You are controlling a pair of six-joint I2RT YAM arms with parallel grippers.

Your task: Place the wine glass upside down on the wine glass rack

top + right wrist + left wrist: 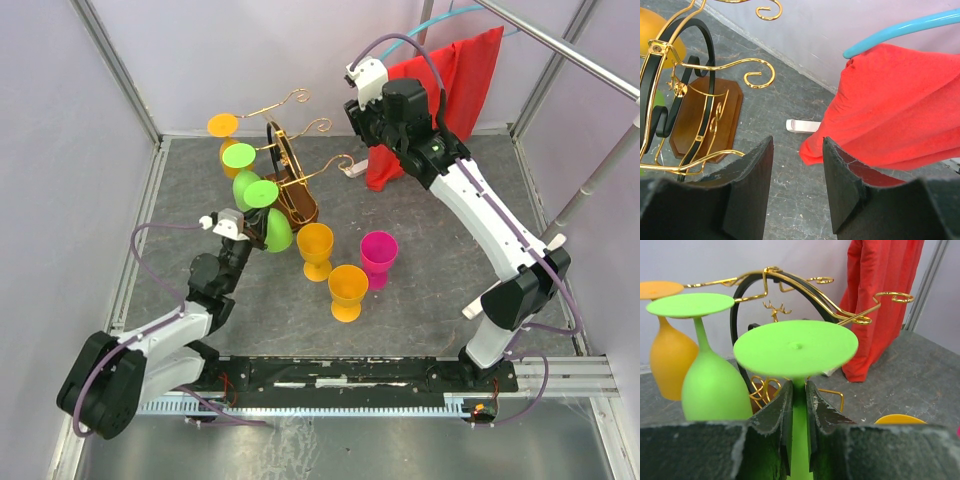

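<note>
In the left wrist view, the bowl of the green wine glass (pixel 796 347) is hidden behind the left gripper (pixel 799 410) at bottom centre. Only a sliver of a yellow rim (pixel 900 418) is seen at lower right. An orange glass (pixel 665 360) is cut off by the left edge. In the right wrist view, the wine glass rack (pixel 690 100) is cut by the left and top edges, and a small white object (pixel 801 126) at centre cannot be identified.

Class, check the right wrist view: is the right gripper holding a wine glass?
No: the right gripper is open, with only the grey table and a corner of the red cloth showing between its fingers.
</note>
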